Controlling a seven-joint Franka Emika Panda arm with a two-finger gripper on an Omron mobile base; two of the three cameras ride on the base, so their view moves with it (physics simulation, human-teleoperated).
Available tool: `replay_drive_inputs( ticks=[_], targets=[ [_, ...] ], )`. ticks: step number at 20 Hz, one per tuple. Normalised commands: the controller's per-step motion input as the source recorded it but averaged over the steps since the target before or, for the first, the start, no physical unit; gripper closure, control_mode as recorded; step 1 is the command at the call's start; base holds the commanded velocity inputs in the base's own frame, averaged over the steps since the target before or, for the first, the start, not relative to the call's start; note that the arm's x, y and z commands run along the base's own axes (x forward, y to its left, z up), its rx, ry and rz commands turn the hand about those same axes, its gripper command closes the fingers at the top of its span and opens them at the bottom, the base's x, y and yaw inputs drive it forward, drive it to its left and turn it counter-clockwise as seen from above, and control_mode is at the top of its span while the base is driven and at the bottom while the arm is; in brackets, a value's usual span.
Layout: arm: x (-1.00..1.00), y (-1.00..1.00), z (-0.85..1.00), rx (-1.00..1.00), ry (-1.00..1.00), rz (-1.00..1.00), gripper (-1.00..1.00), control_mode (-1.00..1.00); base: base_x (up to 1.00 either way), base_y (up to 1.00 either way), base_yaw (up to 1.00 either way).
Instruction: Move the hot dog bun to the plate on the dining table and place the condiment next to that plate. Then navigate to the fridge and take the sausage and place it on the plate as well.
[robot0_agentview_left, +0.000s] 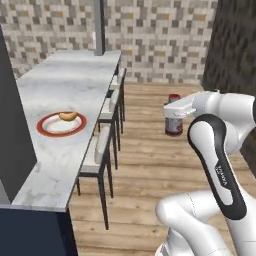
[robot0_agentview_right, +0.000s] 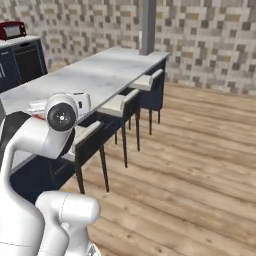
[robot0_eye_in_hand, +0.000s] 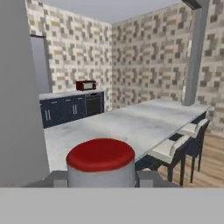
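The hot dog bun (robot0_agentview_left: 68, 116) lies on the orange-rimmed plate (robot0_agentview_left: 46, 129), which sits on the marble dining table (robot0_agentview_left: 75, 75) at the left. My gripper (robot0_agentview_left: 173, 118) is off to the right of the table, over the wooden floor, shut on the condiment (robot0_agentview_left: 173, 126), a dark bottle held upright. In the hand view the condiment's red cap (robot0_eye_in_hand: 100, 154) rises between the two fingertips (robot0_eye_in_hand: 57, 178), with the dining table (robot0_eye_in_hand: 131, 122) stretching ahead. The arm hides the hand in the right base view, where the dining table (robot0_agentview_right: 100, 75) runs toward the back.
Three stools (robot0_agentview_left: 102, 145) line the table's right side, and a grey pillar (robot0_agentview_left: 99, 25) stands at its far end. A dark grey panel (robot0_agentview_left: 12, 125) blocks the left. A red toaster (robot0_eye_in_hand: 85, 85) sits on the white worktop (robot0_eye_in_hand: 70, 109). Open wooden floor (robot0_agentview_left: 150, 165) lies right of the stools.
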Motion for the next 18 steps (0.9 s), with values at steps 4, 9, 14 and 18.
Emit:
replay_drive_inputs(
  ticks=[4,9,14,18],
  targets=[
    [0.00,0.00,0.00,0.00,0.00,0.00,1.00,1.00,0.75,-0.80,0.45],
    [0.00,0.00,0.00,0.00,0.00,0.00,1.00,1.00,0.74,-0.64,0.49],
    [0.00,0.00,0.00,0.00,0.00,0.00,1.00,1.00,0.70,-0.50,0.54],
    [0.00,0.00,0.00,0.00,0.00,0.00,1.00,1.00,0.59,-0.39,0.59]
  ],
)
